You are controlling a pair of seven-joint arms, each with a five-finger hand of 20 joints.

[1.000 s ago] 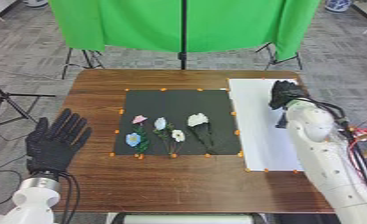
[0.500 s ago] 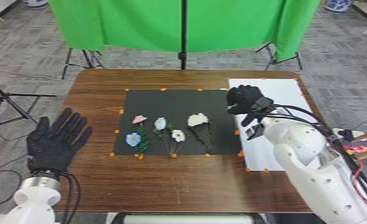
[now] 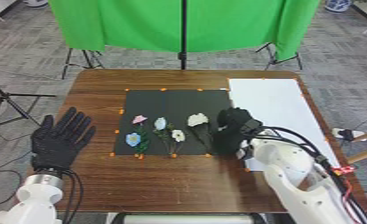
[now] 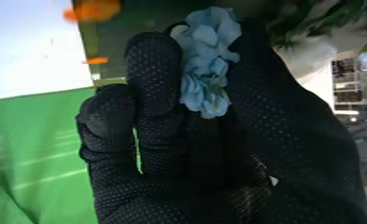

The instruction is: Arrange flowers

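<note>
I find the blue flower (image 4: pixel 206 42) pinched between the thumb and fingers of my right hand (image 3: pixel 236 121) at the black mat's (image 3: pixel 174 100) right edge; any leftward drift while lowering risks knocking the nearest white flower (image 3: pixel 197 119) askew.

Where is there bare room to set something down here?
Bare: the black mat beyond the flowers; the white sheet, far end; the brown table nearer than the mat, left of the right arm. Crowded: the mat's near part, with flowers, and its right edge, with the right hand.
</note>
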